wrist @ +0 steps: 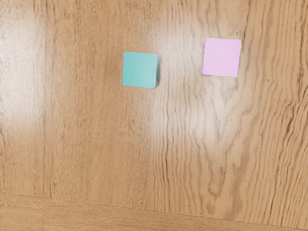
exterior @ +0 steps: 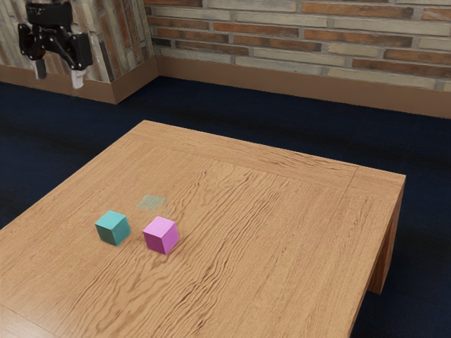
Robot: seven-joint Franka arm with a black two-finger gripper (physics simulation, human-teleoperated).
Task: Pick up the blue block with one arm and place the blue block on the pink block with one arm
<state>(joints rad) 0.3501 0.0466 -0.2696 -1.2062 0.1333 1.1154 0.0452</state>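
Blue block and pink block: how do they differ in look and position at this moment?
Colour: the blue block is turquoise, the pink block is bright pink. Position: the blue block sits toward the exterior view's left of the pink block. Shared: both are similar-sized cubes resting flat on the table, apart from each other, neither held by the open gripper high above.
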